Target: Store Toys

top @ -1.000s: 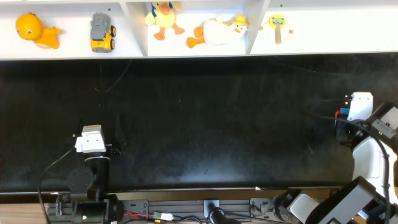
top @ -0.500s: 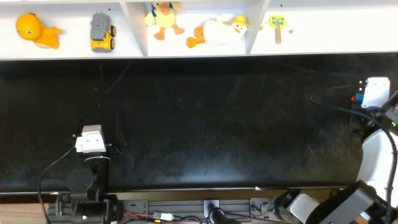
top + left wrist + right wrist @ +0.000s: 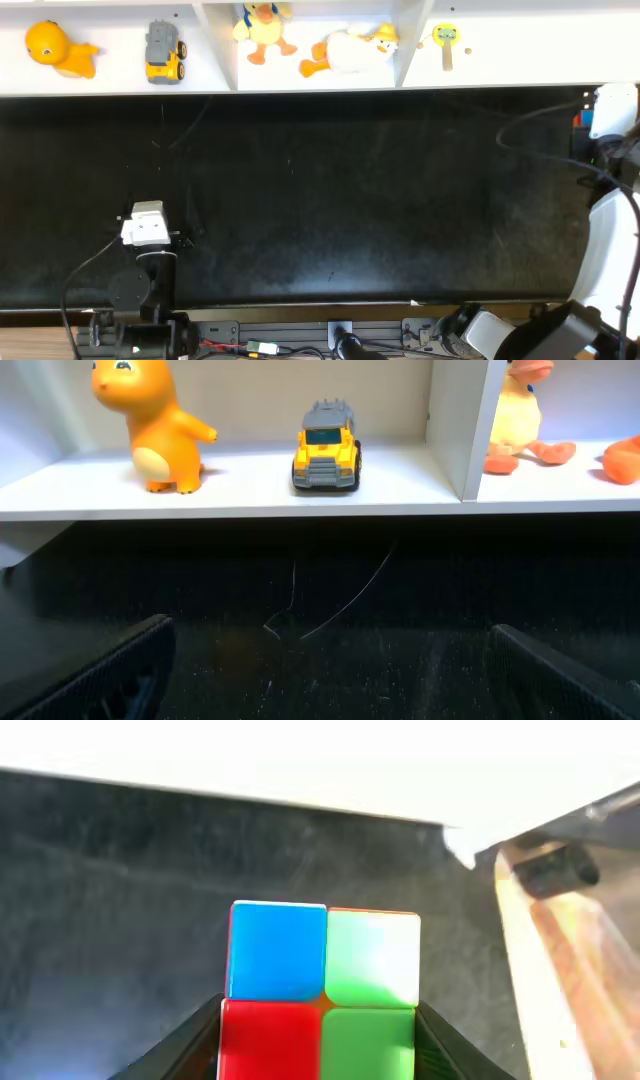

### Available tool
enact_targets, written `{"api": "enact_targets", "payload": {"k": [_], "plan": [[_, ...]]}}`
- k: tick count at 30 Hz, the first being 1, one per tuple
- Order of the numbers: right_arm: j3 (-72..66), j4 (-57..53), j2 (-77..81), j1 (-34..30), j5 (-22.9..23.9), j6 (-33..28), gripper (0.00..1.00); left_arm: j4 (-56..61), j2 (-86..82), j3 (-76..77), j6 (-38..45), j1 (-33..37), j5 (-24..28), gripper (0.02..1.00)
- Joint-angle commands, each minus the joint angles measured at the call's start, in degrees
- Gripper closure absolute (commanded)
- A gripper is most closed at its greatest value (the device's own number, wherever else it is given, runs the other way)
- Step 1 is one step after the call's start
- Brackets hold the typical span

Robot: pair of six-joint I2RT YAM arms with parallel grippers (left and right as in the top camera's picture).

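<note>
Right claw (image 3: 320,1055) went up toward white shelf (image 3: 520,70), pinching colored cube (image 3: 322,982) over black table (image 3: 320,200) (near right edge). Left claw (image 3: 320,695) spread wide, up off the table, facing yellow truck (image 3: 326,448).

Blown-out white shelf (image 3: 520,60) above a dim black matte desk (image 3: 330,190).
Overhead light leaves a faint sheen near the desk's front edge; close up, the multicoloured plastic cube (image 3: 322,985) looks soft.

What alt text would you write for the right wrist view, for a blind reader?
A puzzle cube, showing blue, green and red squares, sits clamped in the right end effector. Behind it lie a black tabletop and a white shelf edge.
</note>
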Motion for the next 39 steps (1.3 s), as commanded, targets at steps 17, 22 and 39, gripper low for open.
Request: {"api": "enact_targets", "payload": {"k": [17, 22, 39], "plan": [[5.77, 11.43, 7.67, 6.45, -3.41, 2.03, 0.562, -0.13, -0.68, -0.11, 0.63, -0.26, 0.13, 0.020], [6.84, 13.20, 9.44, 7.96, -4.66, 3.61, 0.555, -0.13, -0.68, -0.11, 0.63, -0.26, 0.13, 0.020], [16.02, 13.57, 19.93, 12.79, -5.16, 7.32, 0.562, -0.13, -0.68, -0.11, 0.63, -0.26, 0.13, 0.020]]}}
